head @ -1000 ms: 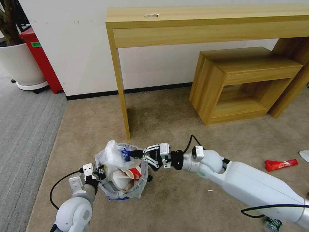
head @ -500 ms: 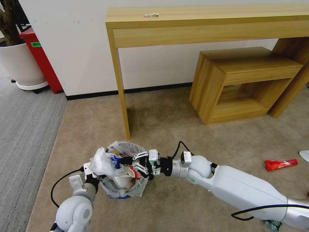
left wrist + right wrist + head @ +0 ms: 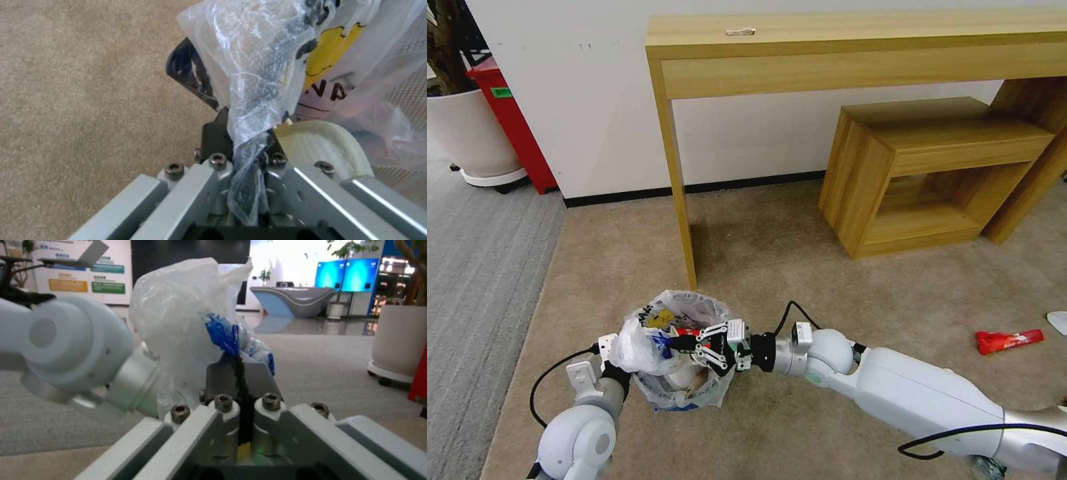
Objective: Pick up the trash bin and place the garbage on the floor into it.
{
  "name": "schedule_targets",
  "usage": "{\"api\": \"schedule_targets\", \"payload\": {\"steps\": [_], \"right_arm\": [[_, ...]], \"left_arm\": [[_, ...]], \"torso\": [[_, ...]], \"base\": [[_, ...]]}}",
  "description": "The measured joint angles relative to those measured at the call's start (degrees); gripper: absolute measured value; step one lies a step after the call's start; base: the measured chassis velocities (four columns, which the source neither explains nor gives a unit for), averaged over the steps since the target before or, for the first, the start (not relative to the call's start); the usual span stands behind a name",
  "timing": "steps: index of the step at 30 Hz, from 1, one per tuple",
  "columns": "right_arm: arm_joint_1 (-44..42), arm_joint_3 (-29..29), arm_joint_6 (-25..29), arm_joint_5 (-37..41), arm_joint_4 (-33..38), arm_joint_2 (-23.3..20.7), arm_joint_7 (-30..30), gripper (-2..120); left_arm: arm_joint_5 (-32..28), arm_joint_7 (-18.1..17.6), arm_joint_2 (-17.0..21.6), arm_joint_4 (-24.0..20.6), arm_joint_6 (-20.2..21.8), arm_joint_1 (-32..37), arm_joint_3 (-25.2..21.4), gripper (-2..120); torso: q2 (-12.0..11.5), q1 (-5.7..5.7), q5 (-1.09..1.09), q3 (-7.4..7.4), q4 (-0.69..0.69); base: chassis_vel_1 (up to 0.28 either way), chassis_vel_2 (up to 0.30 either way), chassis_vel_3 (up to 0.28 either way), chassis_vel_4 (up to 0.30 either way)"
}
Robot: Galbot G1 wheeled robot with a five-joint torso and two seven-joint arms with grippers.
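Note:
The trash bin [image 3: 694,395] stands on the beige floor [image 3: 800,267], lined with a crinkly bag and holding cups and a red-white carton. My left gripper [image 3: 622,363] is at the bin's left rim, shut on a twisted strip of the liner [image 3: 258,66], beside its yellow face mark [image 3: 329,50]. My right gripper [image 3: 675,344] reaches across the bin's mouth, shut on a crumpled white and blue plastic bag [image 3: 639,341]. That bag bulges over the left rim, and its blue print [image 3: 222,333] sits just past the shut fingers [image 3: 222,380]. A red wrapper [image 3: 1009,341] lies on the floor at far right.
A wooden console table's leg [image 3: 684,220] stands just behind the bin. A low wooden shelf unit [image 3: 927,173] sits at back right. A white planter [image 3: 467,133] and a red box [image 3: 514,120] stand at back left on grey ribbed carpet [image 3: 480,280]. A white scrap [image 3: 1057,321] lies at the right edge.
My right gripper has carried the white and blue plastic bag leftward and lower, still above the bin. The left gripper kept its hold.

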Motion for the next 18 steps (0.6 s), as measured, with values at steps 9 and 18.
{"api": "schedule_targets", "payload": {"steps": [9, 18], "right_arm": [[0.09, -1.02, 1.55, -1.06, -4.39, 2.23, -0.01, 0], [0.37, -1.82, 2.4, -1.61, -7.67, 3.97, 0.16, 0]], "left_arm": [[-0.15, -0.01, 0.17, -1.75, 0.13, 0.97, -0.07, 0], [-0.48, 0.01, 0.57, -3.18, 0.2, 1.56, -0.26, 0]], "torso": [[0.0, 0.0, 0.0, 0.0, 0.0], [0.0, 0.0, 0.0, 0.0, 0.0]], "base": [[0.0, 0.0, 0.0, 0.0], [0.0, 0.0, 0.0, 0.0]]}}
